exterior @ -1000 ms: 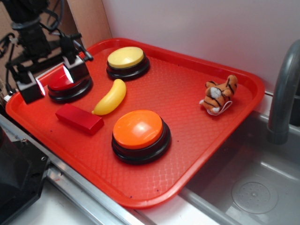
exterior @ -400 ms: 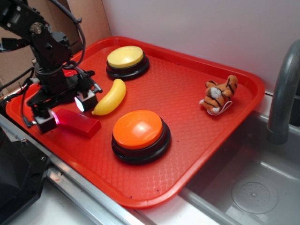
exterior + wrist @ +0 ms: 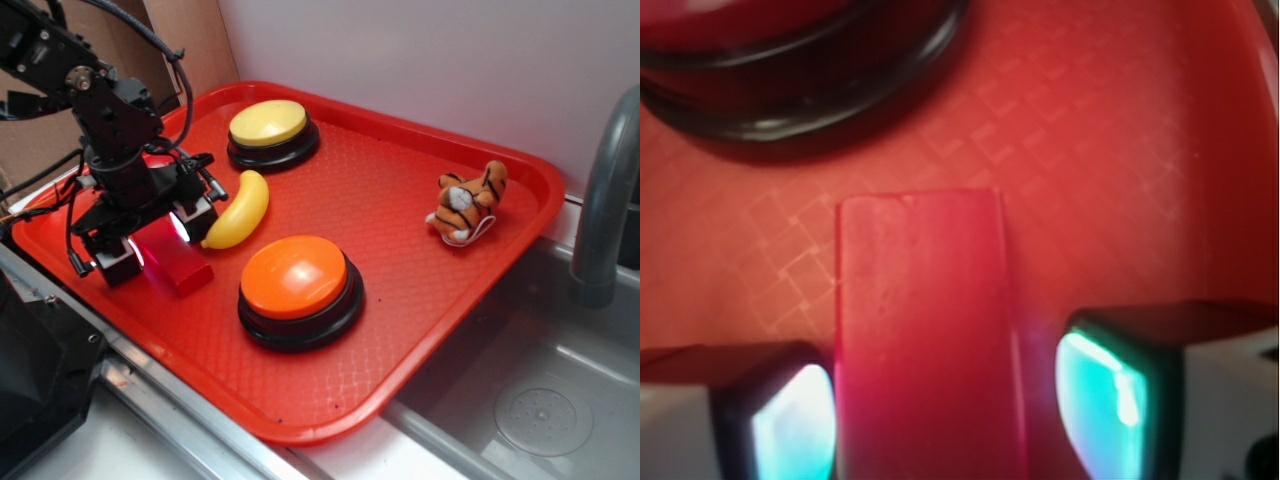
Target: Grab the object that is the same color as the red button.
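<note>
gripper drops over the small flat red rectangular block
fingers apart, now straddling it on the red plastic tray; closing comes next.

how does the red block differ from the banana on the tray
The red block is a flat, straight-edged slab; the banana is rounded and curved. The block is red like the tray, while the banana is yellow and stands out. The block sits between the fingers of the open tool; the banana lies just beside it, outside the tool. Both rest flat on the tray.
</note>
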### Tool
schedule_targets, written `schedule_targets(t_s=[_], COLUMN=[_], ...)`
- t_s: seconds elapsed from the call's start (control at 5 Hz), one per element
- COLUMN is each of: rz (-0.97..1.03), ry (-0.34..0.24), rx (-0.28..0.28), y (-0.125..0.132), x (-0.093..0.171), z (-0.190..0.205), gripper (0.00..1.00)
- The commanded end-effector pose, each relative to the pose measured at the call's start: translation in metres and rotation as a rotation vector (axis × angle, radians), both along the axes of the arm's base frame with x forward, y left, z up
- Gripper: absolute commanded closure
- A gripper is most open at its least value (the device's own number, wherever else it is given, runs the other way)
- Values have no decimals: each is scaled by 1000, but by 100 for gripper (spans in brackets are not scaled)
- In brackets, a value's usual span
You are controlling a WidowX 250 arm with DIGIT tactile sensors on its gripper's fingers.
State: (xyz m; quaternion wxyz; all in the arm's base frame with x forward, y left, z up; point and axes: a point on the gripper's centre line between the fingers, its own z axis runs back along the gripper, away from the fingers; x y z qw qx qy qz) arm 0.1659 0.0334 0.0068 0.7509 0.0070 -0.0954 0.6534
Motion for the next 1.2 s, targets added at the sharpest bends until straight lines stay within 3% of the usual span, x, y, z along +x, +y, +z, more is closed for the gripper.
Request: schedule_targets(t_s=[0.0,0.4,0.6,1.0], rz=[-148,-648,-898,-1379], ry=[-11,61,87,20], rx=[-18,19,14,83], y=[8,5,-13,-35], x=[-3,28,38,46], z=[16,97,128,187], gripper=[100,100,100,100])
